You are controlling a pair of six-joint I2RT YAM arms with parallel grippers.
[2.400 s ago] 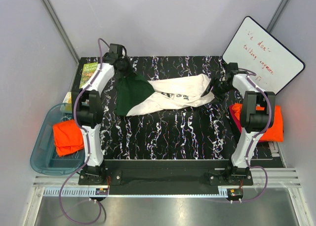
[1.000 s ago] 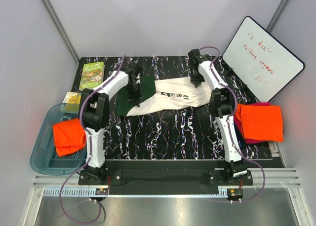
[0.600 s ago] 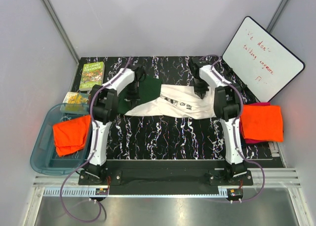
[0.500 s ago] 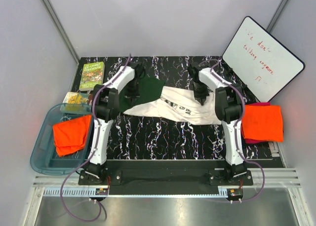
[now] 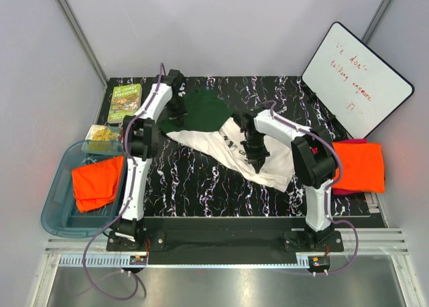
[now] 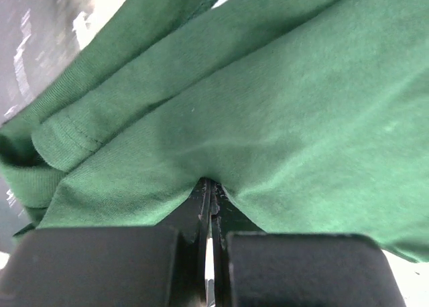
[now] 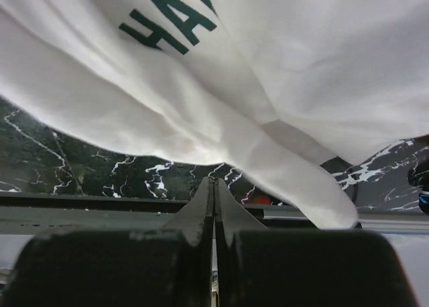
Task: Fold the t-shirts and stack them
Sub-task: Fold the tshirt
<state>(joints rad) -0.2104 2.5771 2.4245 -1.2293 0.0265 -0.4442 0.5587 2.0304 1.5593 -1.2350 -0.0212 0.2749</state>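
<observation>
Pale grey walls (image 5: 221, 25) enclose a black table (image 5: 221, 186) veined with white, evenly lit. A whiteboard (image 5: 358, 72) with faint red writing leans at the upper right. Along the bottom edge lies what seems a brushed metal sheet (image 5: 221, 287).

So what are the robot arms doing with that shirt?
They're handling one cream t-shirt across the black table. The left hand pinches its green sleeve, and the right hand is closed just above the cream part. The shirt is crumpled, not folded yet. One orange t-shirt sits in a blue bin by the left arm, a second orange t-shirt by the right arm.
</observation>
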